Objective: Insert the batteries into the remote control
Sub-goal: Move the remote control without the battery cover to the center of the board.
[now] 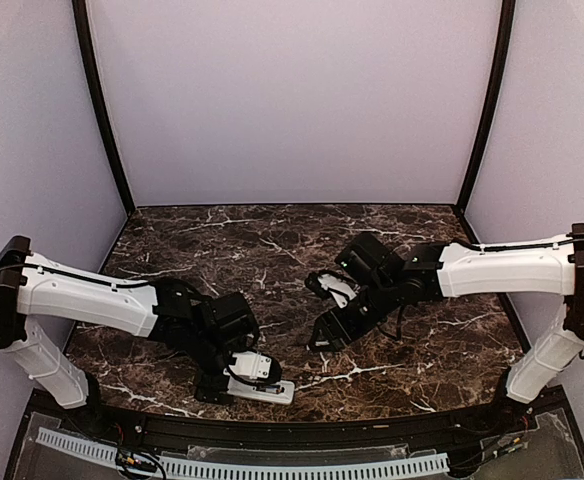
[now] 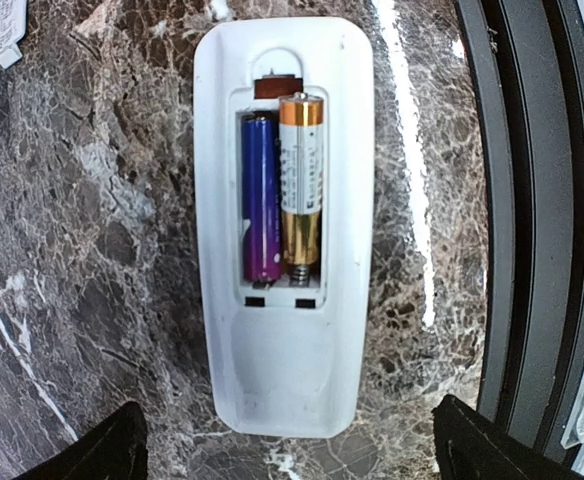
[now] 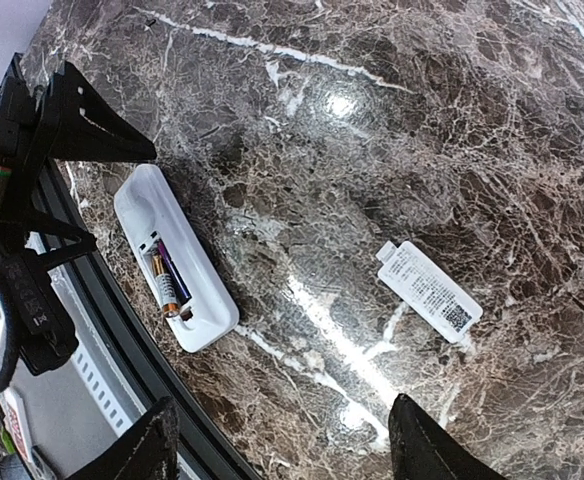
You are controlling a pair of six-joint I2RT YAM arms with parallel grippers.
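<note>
The white remote control (image 2: 282, 350) lies back up near the table's front edge (image 1: 264, 392), its recess uncovered. Two batteries lie side by side in the recess: a purple-blue one (image 2: 262, 195) and a gold and white one (image 2: 300, 180), also seen in the right wrist view (image 3: 167, 282). My left gripper (image 2: 290, 462) is open, its fingertips (image 2: 102, 455) wide on either side of the remote's near end and touching nothing. My right gripper (image 3: 287, 445) hangs open over bare marble, well apart from the remote (image 3: 175, 258).
A small flat white cover piece (image 3: 429, 290) with printed text lies on the marble, away from the remote; its corner shows in the left wrist view (image 2: 7, 30). The black table rim (image 2: 532, 220) runs close beside the remote.
</note>
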